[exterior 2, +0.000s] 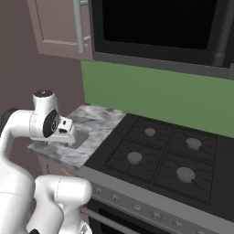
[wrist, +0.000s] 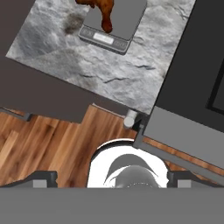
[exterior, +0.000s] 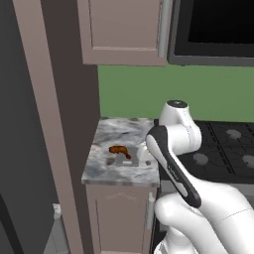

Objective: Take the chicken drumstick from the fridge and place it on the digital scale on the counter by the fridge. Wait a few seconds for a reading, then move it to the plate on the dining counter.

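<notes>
The reddish-brown chicken drumstick [exterior: 118, 150] lies on the flat grey digital scale [exterior: 124, 158], which sits on the narrow marbled counter [exterior: 119, 131]. In the hand view the drumstick [wrist: 103, 8] and scale [wrist: 117, 24] are at the top, and the counter [wrist: 109, 61] is below them. My gripper [wrist: 112, 178] is open and empty, its fingertips [wrist: 43, 177] wide apart, and it hangs above the counter's front edge, clear of the scale. In the right base view my hand [exterior 2: 64, 132] covers the drumstick; a corner of the scale [exterior 2: 81, 137] shows. The fridge [exterior: 20, 129] is the dark grey mass at the far left. The plate and dining counter are out of view.
A black stove [exterior 2: 160, 155] with several burners adjoins the counter on the right. A dark microwave [exterior 2: 160, 27] and taupe wall cabinets [exterior: 124, 30] hang above. A tall taupe panel [exterior: 54, 124] stands between fridge and counter. Wooden floor [wrist: 43, 140] lies below the counter's front.
</notes>
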